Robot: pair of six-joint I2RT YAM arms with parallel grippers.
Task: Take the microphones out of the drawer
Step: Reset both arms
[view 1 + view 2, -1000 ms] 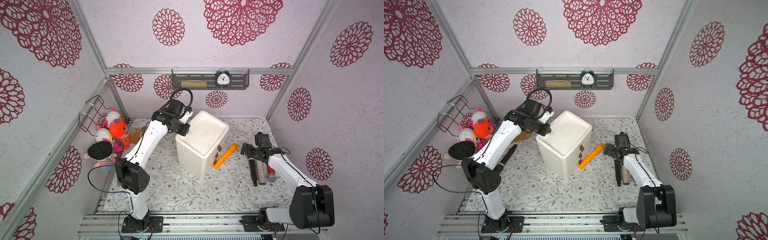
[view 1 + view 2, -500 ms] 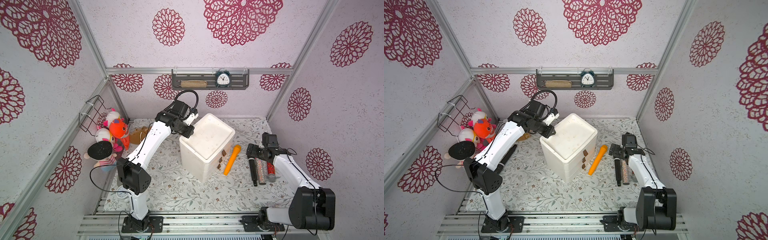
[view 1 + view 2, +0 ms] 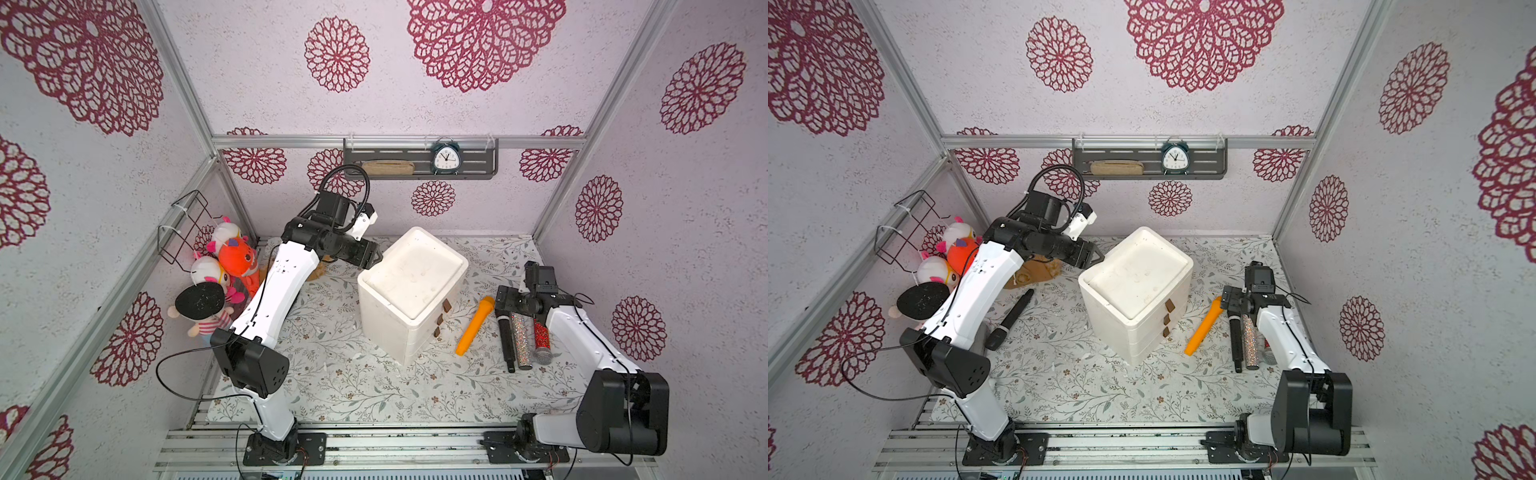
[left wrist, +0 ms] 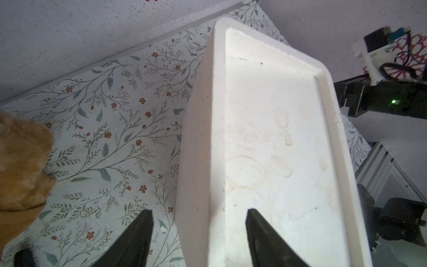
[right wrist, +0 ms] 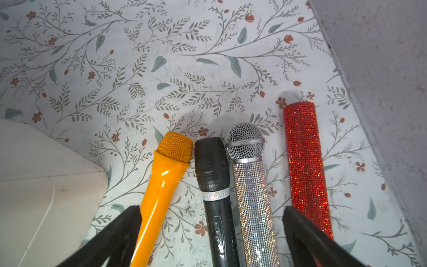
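The white foam drawer unit [image 3: 411,282] [image 3: 1136,274] stands mid-table with its three brown-handled drawers [image 3: 439,319] shut, so their insides are hidden. My left gripper [image 3: 376,259] [image 4: 198,211] is open, one finger over the unit's top [image 4: 277,138] and one outside its back rim. An orange microphone [image 3: 473,328] [image 5: 161,191] lies on the mat right of the unit. Beside it lie a black one [image 5: 212,166], a silver glitter one [image 5: 251,185] and a red glitter one [image 5: 305,161]. My right gripper [image 3: 505,299] [image 5: 211,209] hangs open above them, holding nothing.
Plush toys [image 3: 232,257] and a wire basket [image 3: 187,224] crowd the left wall, with a brown plush [image 4: 20,161] left of the unit. Another black microphone [image 3: 1011,316] lies under my left arm. A shelf with a clock [image 3: 444,156] hangs on the back wall. The right wall is close to the red microphone.
My left gripper has gone from shut to open at the unit's back rim. The unit turned and shifted right. The orange microphone slid right toward the others, and my right gripper drew back right.
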